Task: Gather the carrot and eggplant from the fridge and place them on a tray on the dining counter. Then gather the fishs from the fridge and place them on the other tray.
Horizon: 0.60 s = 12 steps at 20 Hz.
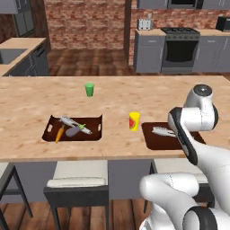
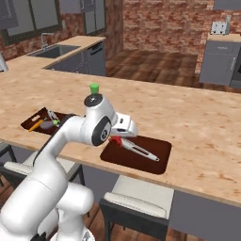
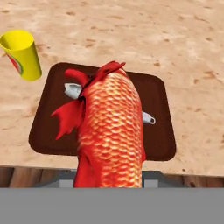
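A red-orange scaly fish (image 3: 111, 131) hangs lengthwise in the hand view, above the dark right tray (image 3: 48, 131). My gripper (image 2: 117, 137) is shut on it, and its fingertips are hidden behind the fish's body. A pair of silver tongs (image 2: 139, 150) lies on that tray (image 1: 155, 139), partly covered by the red fish. The left tray (image 1: 51, 132) holds the orange carrot (image 1: 59, 134), the purple eggplant (image 1: 72, 131) and a pair of grey tongs.
A yellow cup (image 1: 134, 121) stands between the two trays, close to the right tray's left edge. A green cup (image 1: 89, 89) sits farther back on the wooden counter. Stools (image 1: 76, 173) are tucked under the near edge.
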{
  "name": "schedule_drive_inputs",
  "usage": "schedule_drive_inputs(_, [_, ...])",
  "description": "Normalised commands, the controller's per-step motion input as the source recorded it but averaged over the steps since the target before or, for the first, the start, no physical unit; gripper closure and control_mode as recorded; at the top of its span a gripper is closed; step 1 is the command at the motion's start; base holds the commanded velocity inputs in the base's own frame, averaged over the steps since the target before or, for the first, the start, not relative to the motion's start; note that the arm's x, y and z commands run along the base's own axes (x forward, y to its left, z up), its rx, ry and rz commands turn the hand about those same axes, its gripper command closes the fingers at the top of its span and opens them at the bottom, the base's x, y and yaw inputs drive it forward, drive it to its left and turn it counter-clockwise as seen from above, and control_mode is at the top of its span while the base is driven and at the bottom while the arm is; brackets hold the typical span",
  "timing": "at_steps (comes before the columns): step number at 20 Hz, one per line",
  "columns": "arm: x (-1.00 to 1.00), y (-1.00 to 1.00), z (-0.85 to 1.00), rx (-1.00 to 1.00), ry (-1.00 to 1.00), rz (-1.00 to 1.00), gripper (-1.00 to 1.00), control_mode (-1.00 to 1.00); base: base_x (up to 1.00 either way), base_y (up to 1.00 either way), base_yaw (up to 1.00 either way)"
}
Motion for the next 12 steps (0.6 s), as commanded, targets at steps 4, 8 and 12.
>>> schedule_drive_inputs(4, [0.33, 0.00, -0.53, 0.04, 0.00, 0.00, 1.00, -1.00, 0.00, 0.00, 0.00])
schedule_drive_inputs(8, [0.09, -0.14, -0.51, 0.03, 0.00, 0.00, 1.00, -1.00, 0.00, 0.00, 0.00])
schedule_drive_inputs(12, [0.09, -0.19, -0.48, 0.04, 0.00, 0.00, 1.00, -1.00, 0.00, 0.00, 0.00])
